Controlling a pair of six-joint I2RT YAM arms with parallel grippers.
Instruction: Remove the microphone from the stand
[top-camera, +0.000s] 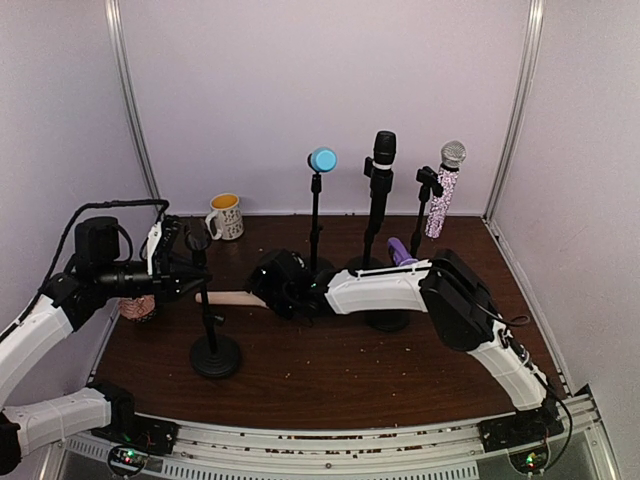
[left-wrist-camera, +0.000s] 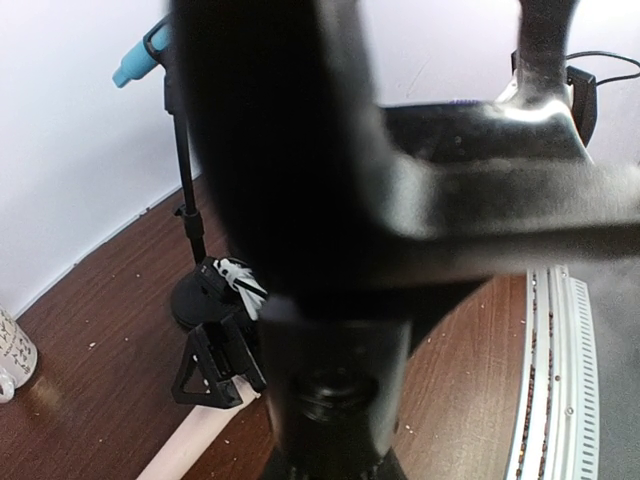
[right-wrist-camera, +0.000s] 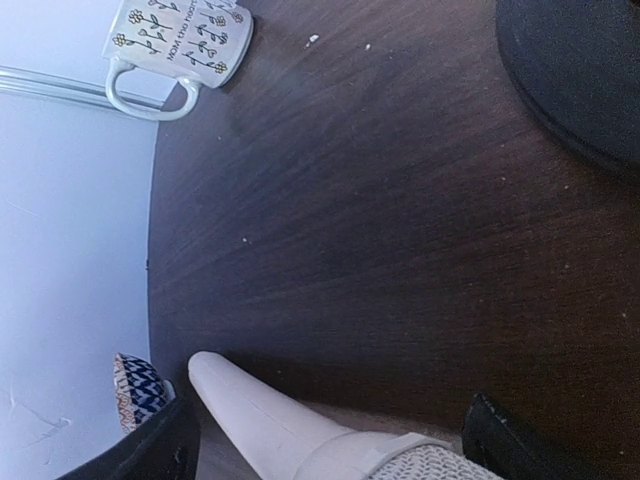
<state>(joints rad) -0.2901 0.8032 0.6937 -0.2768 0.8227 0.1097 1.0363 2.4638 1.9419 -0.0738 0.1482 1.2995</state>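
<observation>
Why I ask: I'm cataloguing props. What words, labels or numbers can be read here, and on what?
"MOM": on the white flowered mug, upside down in the right wrist view; the words after it are too blurred.
Top external and left wrist views: its print is unreadable.
Nothing else readable.
</observation>
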